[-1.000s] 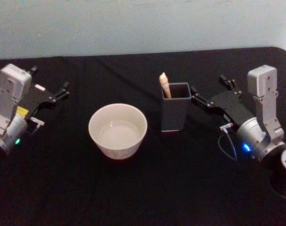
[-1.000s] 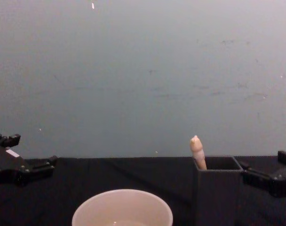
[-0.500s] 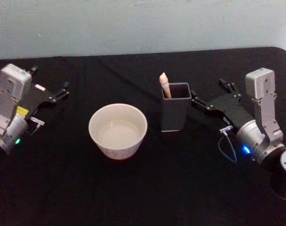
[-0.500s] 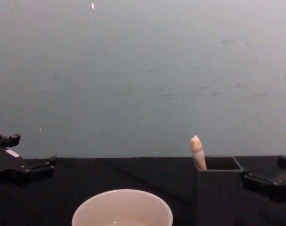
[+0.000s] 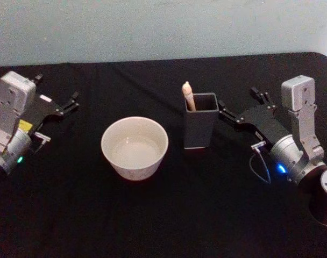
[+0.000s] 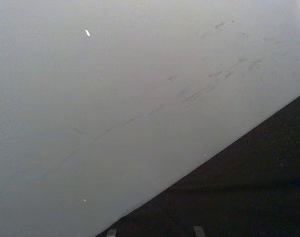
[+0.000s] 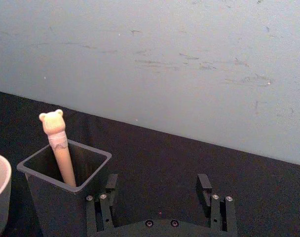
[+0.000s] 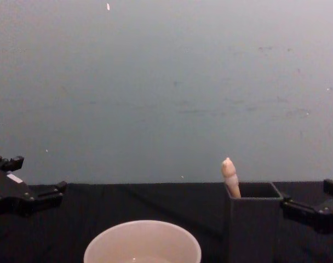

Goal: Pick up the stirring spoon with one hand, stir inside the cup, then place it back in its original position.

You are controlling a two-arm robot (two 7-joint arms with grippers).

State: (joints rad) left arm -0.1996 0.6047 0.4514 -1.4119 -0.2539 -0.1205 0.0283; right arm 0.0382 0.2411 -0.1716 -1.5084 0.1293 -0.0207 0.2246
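Black tablecloth (image 5: 153,215) w/ pale blue-grey wall (image 8: 166,82) behind. Spoon (image 5: 189,97) stands in the dark grey holder (image 5: 200,129), leaning against the corner on the robot's left, far side; only the beige handle w/ its knobbed tip pokes above the rim, shaft and bowl hidden inside. In the right wrist view the knob looks like a small bear head (image 7: 52,121). Cup (image 5: 135,148) sits just beside the holder on the robot's left, apart from it, upright, w/ what seems a bit of clear liquid inside. Right gripper (image 5: 240,105) is low over the cloth just right of the holder, fingers spread wide, holding nothing; its nearer finger (image 5: 228,114) is close to the holder's wall, can't tell if touching. In the right wrist view the two fingers (image 7: 204,183) stand clearly apart w/ the holder at one side. Left gripper (image 5: 57,95) is parked well off to the left near the table edge, fingers apart, empty. A yellow sticker (image 5: 24,127) and a small pink-white label (image 5: 45,99) on the left arm, writing too small to read. No legible brand or text on cup, holder or spoon.
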